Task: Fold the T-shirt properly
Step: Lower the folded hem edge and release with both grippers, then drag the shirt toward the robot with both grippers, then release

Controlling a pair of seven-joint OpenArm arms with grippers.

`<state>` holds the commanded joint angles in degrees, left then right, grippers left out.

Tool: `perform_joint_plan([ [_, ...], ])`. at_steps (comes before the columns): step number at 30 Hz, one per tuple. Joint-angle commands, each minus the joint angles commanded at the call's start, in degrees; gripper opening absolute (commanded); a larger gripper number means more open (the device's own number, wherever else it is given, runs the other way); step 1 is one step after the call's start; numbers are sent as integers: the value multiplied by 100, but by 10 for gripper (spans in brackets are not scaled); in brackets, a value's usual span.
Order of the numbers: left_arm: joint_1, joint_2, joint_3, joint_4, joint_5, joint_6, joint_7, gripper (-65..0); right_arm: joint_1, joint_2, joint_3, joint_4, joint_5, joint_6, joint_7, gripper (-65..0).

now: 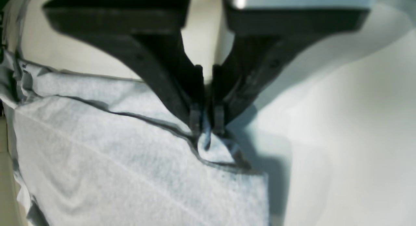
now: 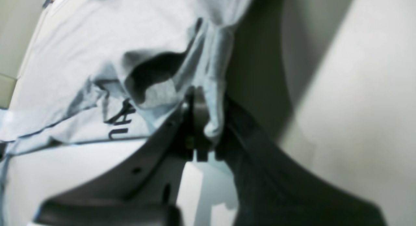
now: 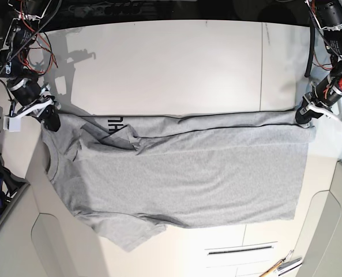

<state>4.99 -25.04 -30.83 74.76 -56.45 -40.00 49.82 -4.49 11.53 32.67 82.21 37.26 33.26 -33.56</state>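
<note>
- The left pincer (image 1: 207,123) has its jaws pinched nearly together on a small nub of grey cloth at the hem corner of the T-shirt (image 1: 130,161), low over the desk (image 1: 351,122).
- In the overhead view this left pincer (image 3: 305,117) sits at the far right end of the folded edge, the cloth beneath it lying in two layers.
- The right pincer (image 2: 203,135) is clamped on a bunched ridge of fabric near the shoulder, the cloth puckered into a dark hollow just beside it and part of the black lettering (image 2: 118,122) showing on the under layer.
- From above, that right pincer (image 3: 49,120) is at the left end of the same edge, close to the ribbed neck (image 3: 48,158).
- The T-shirt (image 3: 182,173) lies spread sideways across the white desk (image 3: 176,63), plain side up, its near long edge turned over into a narrow band with a scrap of lettering (image 3: 116,122) peeking out.
- My reading: a lengthwise fold is in hand, both arms gripping the near edge.
- The next move seems to call for both arms carrying that edge evenly toward the far side, keeping it taut so the crumple by the sleeve (image 3: 127,141) smooths out, before letting go.
</note>
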Motion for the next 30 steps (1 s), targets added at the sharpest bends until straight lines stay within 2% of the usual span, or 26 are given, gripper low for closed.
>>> perform_joint_plan([
  [3, 192, -24, 0, 247, -306, 0, 341, -650, -348, 98, 0, 278, 26, 0, -17, -650],
  [12, 1327, -22, -310, 1130, -498, 0, 358, -650, -1480, 116, 37, 1106, 28, -2, -79, -650],
  [17, 1961, -22, -675, 1591, -557, 0, 413, -650, -1875, 118, 210, 1161, 186, 2, -103, -650],
  [20, 2245, -2, -675, 1779, -662, 0, 428, -650, -2055, 116, 264, 1163, 372, 20, -125, -650],
  [30, 2907, -2, -675, 1926, -721, 0, 448, -650, -2463, 118, 555, 1165, 481, 20, -302, -650],
])
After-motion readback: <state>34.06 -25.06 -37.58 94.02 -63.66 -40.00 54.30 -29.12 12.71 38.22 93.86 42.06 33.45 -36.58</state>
